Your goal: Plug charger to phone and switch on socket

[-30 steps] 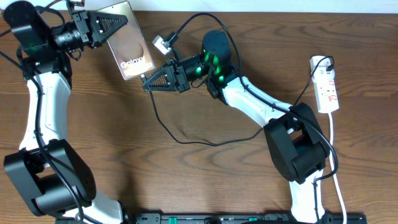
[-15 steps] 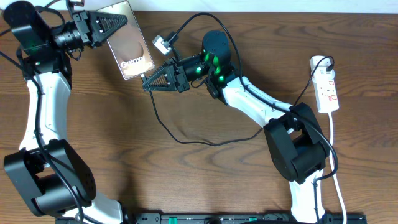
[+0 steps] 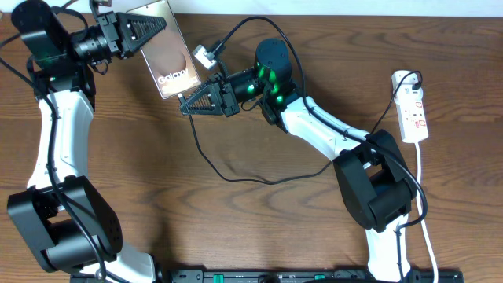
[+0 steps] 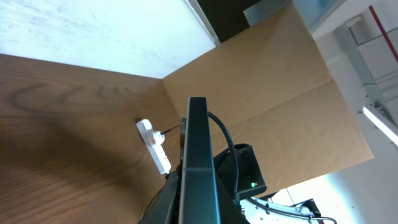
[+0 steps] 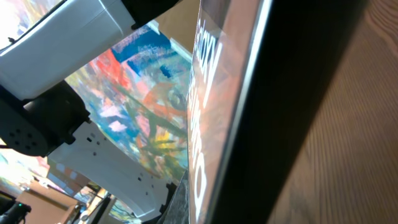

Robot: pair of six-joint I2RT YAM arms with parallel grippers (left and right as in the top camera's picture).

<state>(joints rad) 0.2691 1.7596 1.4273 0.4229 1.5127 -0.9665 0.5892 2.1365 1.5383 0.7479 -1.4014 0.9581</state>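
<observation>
The left gripper (image 3: pixel 154 26) pinched the flat, glossy brown phone (image 3: pixel 168 56) at its upper end, over the wood-grain table (image 3: pixel 236 236). The right gripper (image 3: pixel 187 102) had its jaws pressed together on the thin black charger (image 3: pixel 271 182) at the phone's lower edge. The narrow white socket (image 3: pixel 412 106) lay well apart, far right.

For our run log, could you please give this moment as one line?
left gripper: shut on phone | right gripper: shut on charger, beside phone's lower edge | socket: untouched
</observation>
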